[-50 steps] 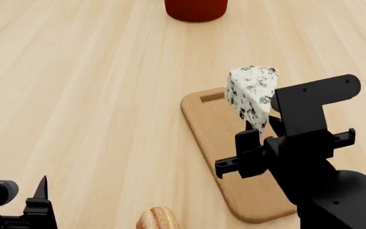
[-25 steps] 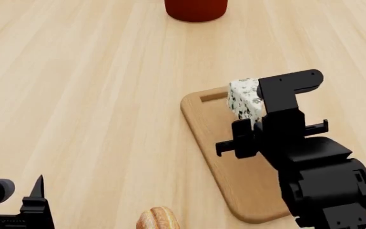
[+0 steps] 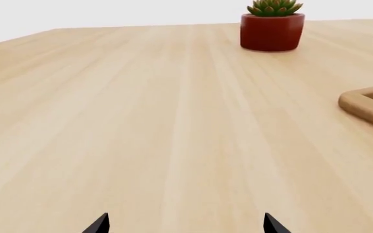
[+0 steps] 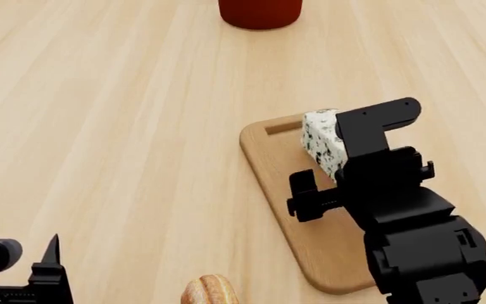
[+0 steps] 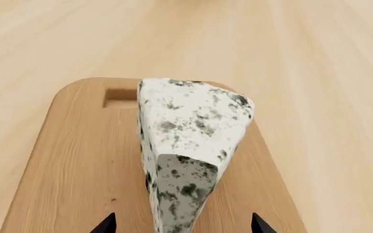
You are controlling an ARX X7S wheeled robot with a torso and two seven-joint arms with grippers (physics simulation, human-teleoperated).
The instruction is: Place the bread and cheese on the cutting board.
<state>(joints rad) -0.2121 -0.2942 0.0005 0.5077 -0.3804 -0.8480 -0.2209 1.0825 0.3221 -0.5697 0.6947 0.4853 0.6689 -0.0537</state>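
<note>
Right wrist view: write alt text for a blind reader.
A wedge of blue cheese sits over a wooden board, its narrow end toward the camera between the claw's two dark fingertips. Pale wooden table lies beyond.

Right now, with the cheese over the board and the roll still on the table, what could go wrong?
1. The cheese stands tilted on the board, and the right jaws look open around its narrow end, so it may tip or roll as the arm withdraws.
2. The bread lies at the table's near edge beside the left gripper; a clumsy approach might push it off.
</note>
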